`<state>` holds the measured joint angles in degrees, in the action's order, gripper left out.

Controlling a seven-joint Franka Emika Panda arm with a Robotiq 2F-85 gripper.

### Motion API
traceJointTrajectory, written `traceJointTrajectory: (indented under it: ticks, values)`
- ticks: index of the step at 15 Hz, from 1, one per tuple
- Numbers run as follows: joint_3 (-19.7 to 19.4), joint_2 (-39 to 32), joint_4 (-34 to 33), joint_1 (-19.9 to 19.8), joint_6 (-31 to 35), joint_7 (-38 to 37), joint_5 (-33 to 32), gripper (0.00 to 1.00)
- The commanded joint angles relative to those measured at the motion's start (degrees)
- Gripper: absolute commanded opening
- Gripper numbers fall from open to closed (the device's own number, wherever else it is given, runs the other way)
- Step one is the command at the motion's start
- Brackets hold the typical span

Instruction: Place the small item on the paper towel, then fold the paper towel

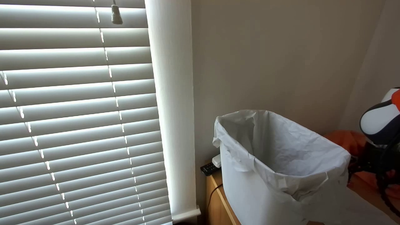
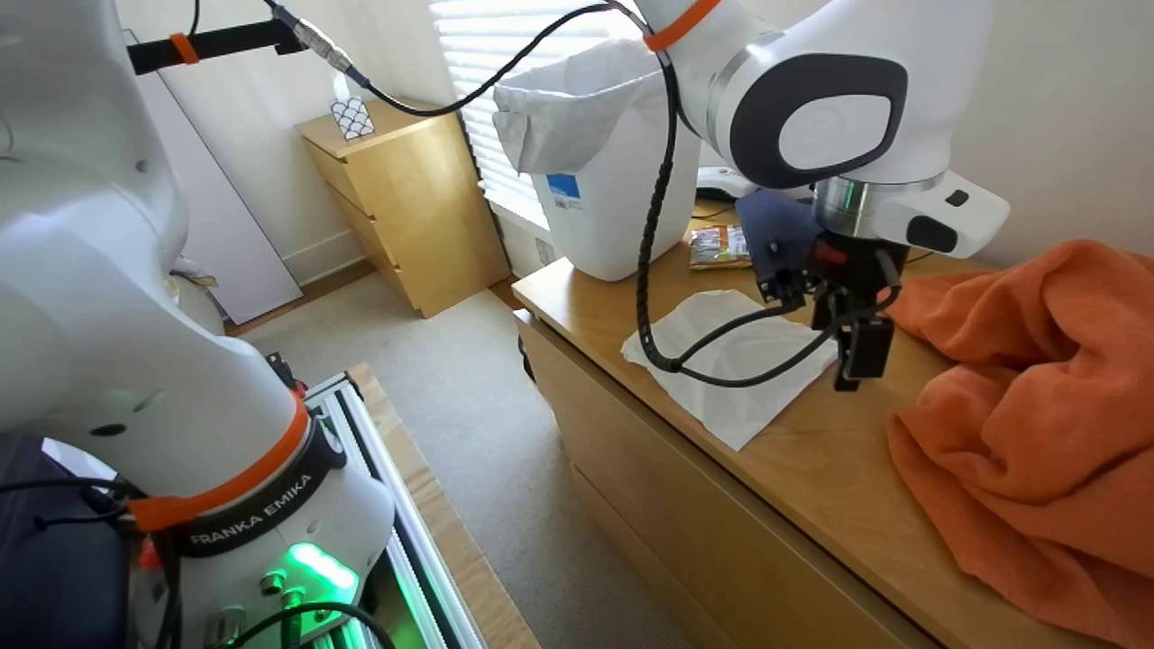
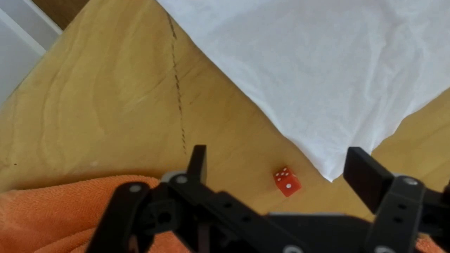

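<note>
A small red die (image 3: 287, 182) with white dots lies on the wooden dresser top, just off a corner of the paper towel. The white paper towel (image 3: 299, 63) lies spread out with light wrinkles. It also shows in an exterior view (image 2: 739, 419), partly behind the arm's cable. My gripper (image 3: 277, 151) is open and empty, its fingers wide apart above and on either side of the die. In an exterior view my gripper (image 2: 856, 365) points down beside the towel's corner, and the die is not visible there.
An orange cloth (image 2: 1037, 433) is bunched beside the gripper; it also shows in the wrist view (image 3: 70, 211). A white lined bin (image 2: 613, 198) stands on the dresser's far end, with a shiny packet (image 2: 718, 247) near it. A cable (image 2: 663, 207) loops below the arm.
</note>
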<state>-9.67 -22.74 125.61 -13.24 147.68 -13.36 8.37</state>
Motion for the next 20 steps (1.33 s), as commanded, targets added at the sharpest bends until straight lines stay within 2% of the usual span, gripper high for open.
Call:
traceJointTrajectory:
  ticks: [1, 8, 10, 11, 13, 20]
  values:
    - [-0.4, -2.0, -1.3, 0.2, 2.1, 0.1, 1.9, 1.0]
    - [-0.5, -4.8, -3.3, 0.3, 3.3, -0.4, 1.8, 0.99]
    - [-0.6, -5.3, -3.6, 0.5, 3.4, -0.6, 1.6, 0.74]
    - [-0.7, -5.5, -3.7, 0.6, 3.9, -0.7, 1.4, 0.7]
    - [-0.8, -5.7, -3.9, 0.7, 4.0, -0.9, 1.4, 0.52]
    - [-1.0, -6.5, -4.4, 1.3, 4.5, -1.8, 1.1, 0.01]
